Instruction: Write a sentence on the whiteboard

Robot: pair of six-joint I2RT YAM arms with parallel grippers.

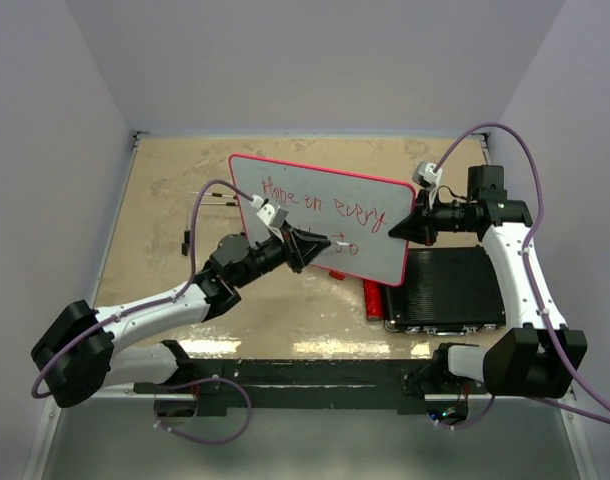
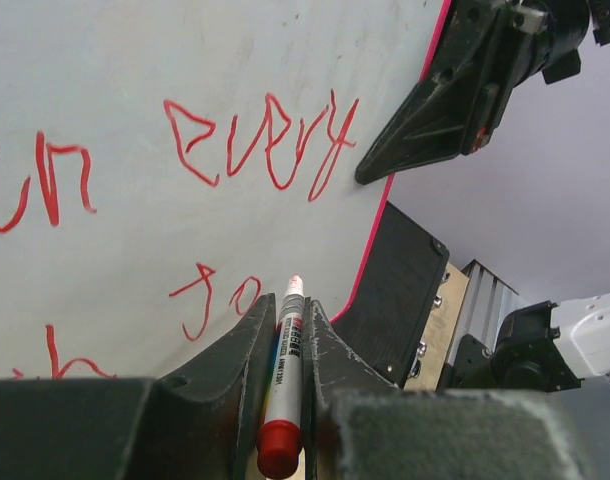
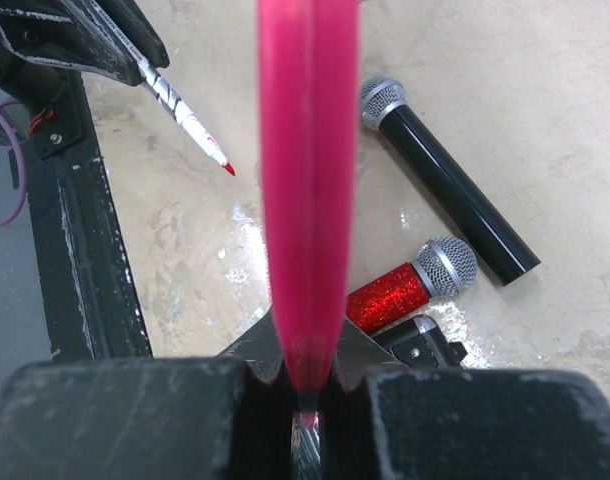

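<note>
Two arms are seen bolted at the worktop's near edge, each carrying one hand. One black ribbed case (image 1: 455,290) is laid toward the near right corner, and one red glitter microphone (image 3: 410,285) is set just beside its left side, with one black microphone (image 3: 445,180) lying near it; two microphones are counted in all. Above these, one whiteboard (image 1: 380,255) is held tilted over the middle of the worktop, so part of the case and the microphones is hidden by it from above. Its right edge is clamped in the closed right hand (image 3: 307,390). One red-capped marker (image 2: 285,370) is gripped in the left hand (image 2: 288,310), its tip brought up to the board just right of the word "to"; contact cannot be made out. The sentence (image 1: 320,210) is written in red in two lines, the upper read as "Hope in every". A few small dark items are left near the far left edge.
</note>
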